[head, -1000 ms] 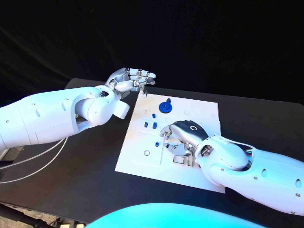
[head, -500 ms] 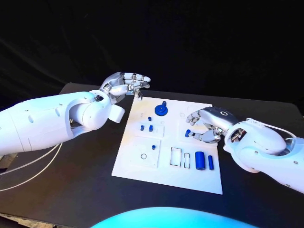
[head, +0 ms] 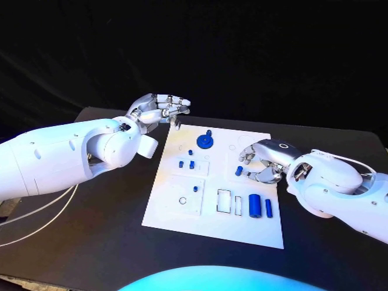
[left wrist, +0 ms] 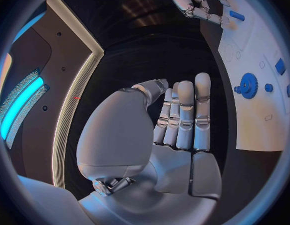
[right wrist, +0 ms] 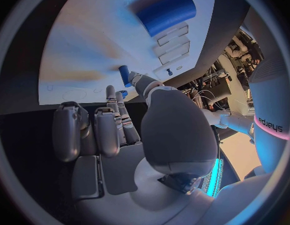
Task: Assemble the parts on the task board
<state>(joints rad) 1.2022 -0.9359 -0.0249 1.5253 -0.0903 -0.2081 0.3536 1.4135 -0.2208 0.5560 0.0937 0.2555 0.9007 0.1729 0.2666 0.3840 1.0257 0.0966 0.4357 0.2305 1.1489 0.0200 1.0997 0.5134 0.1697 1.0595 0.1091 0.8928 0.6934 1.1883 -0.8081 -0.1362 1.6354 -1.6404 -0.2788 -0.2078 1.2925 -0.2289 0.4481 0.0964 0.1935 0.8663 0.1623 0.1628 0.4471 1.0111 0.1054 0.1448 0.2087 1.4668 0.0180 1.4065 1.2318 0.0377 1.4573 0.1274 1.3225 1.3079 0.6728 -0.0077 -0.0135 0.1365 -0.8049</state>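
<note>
The task board (head: 181, 182), a white plate, lies in the middle of the black worktop (head: 107, 242). Small blue parts stand or lie on it: a blue gear (head: 205, 140) near the board's far edge, two short pegs (head: 187, 163) just nearer than the gear, and a thick blue cylinder (head: 256, 207) with a slimmer blue pin (head: 269, 207) beside it toward the board's near right corner. Outlined recesses lie between the pegs and the cylinder, among them a small ring mark (head: 182, 200).

The right hand (head: 262, 162) hangs over the right side of the board, level with the pegs and nearer the gear than the cylinder. Its fingers are curled inward, and a small blue part (head: 239, 171) sits near its fingertips; the right wrist view shows the thumb tip by this part (right wrist: 124, 75) and the fingertips still apart from it.

The left hand (head: 162, 108) is raised beyond the board's far left corner, off the board and over the worktop. In the left wrist view its fingers (left wrist: 185, 116) stand straight and side by side with the thumb folded toward them, and nothing lies in the palm. The gear (left wrist: 247, 85) appears there beside the fingertips, apart from them.
</note>
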